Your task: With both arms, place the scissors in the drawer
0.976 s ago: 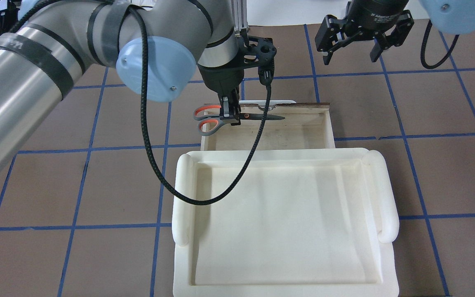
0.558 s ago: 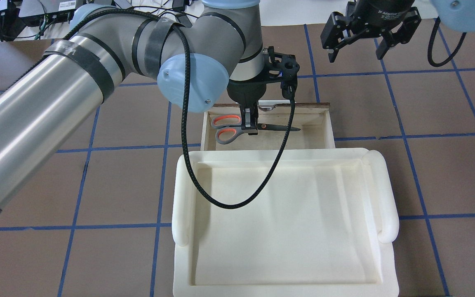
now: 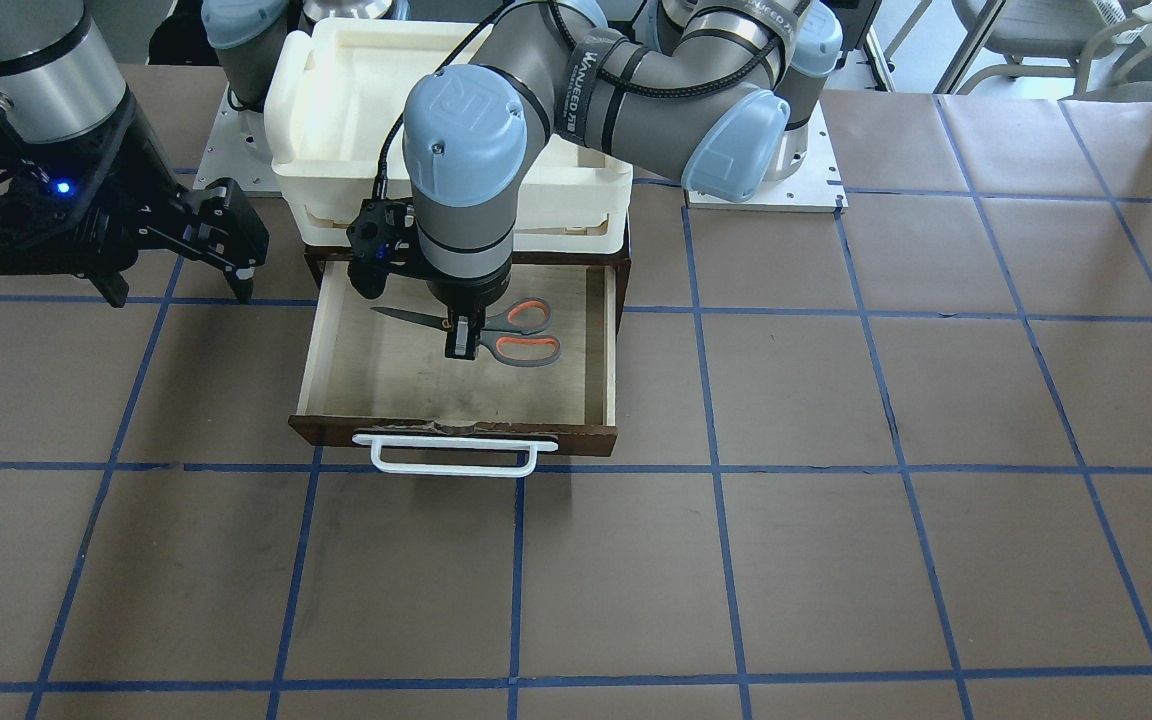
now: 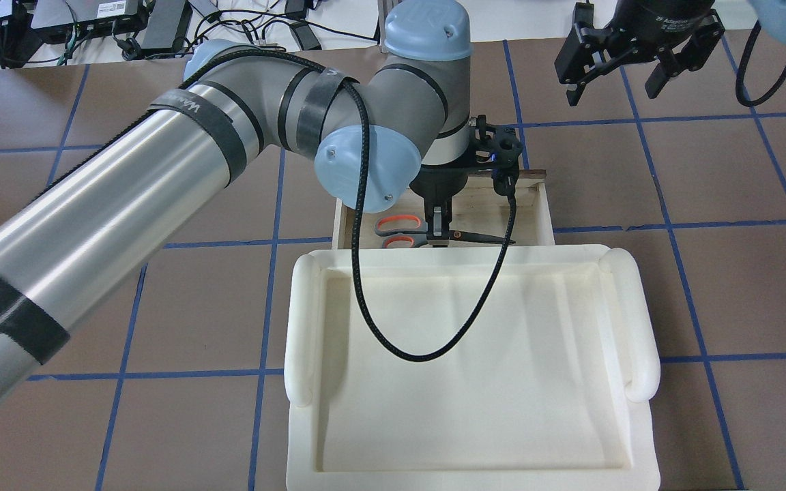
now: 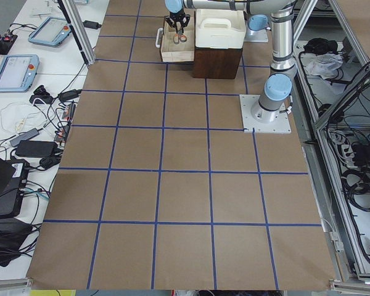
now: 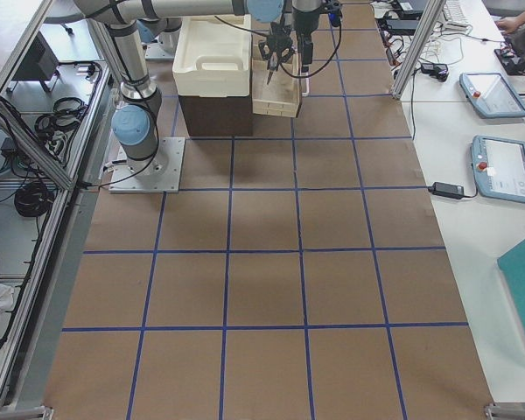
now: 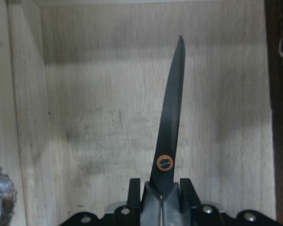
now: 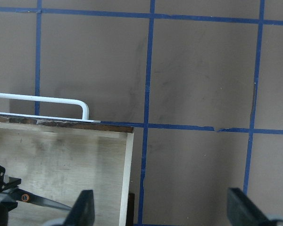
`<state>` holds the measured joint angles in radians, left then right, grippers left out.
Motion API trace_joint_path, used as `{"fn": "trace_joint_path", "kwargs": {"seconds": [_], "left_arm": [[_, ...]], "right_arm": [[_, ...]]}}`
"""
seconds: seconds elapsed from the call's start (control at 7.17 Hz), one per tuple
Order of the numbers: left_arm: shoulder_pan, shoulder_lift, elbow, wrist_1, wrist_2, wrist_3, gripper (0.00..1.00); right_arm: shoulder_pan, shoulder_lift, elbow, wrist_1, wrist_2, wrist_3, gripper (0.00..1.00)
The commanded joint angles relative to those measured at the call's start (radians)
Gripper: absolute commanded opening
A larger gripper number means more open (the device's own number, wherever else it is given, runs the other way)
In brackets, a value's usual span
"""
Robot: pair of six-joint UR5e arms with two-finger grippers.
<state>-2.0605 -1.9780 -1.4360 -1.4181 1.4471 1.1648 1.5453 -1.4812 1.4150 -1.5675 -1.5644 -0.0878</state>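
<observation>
scissors [image 7: 172, 127]: 1, clamped in left end effector [image 3: 460, 348] | drawer [image 3: 576, 437]: 1, open | right end effector [image 4: 615, 85]: apart

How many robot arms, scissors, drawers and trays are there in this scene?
Robot arms: 2 (left arm, right arm)
Scissors: 1
Drawer: 1
White foam tray: 1
Total: 5

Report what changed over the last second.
The left gripper, still shut on the scissors, carried them from over the drawer wall on the robot's left to lower inside it, nearer the white tray. The right gripper drifted slightly right, still open. The drawer and the white tray did not move.
</observation>
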Motion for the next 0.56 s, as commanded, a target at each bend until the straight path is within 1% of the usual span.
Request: {"fn": "trace_joint_path", "kwargs": {"seconds": [0.0, 0.14, 0.28, 0.42], "left_arm": [[-0.013, -0.033, -0.006, 0.02, 0.002, -0.002, 0.1], [-0.023, -0.035, -0.007, 0.025, 0.002, -0.004, 0.11], [-0.024, -0.033, -0.007, 0.028, 0.001, -0.004, 0.37], [-0.027, -0.038, -0.007, 0.04, -0.001, -0.029, 0.81]], "right_arm": [[-0.001, -0.004, 0.001, 0.004, 0.003, -0.001, 1.0], [-0.002, -0.004, 0.002, 0.0, 0.007, -0.003, 1.0], [-0.002, -0.004, 0.009, 0.001, 0.006, -0.001, 1.0], [-0.002, -0.004, 0.009, -0.002, 0.013, -0.001, 1.0]]}}
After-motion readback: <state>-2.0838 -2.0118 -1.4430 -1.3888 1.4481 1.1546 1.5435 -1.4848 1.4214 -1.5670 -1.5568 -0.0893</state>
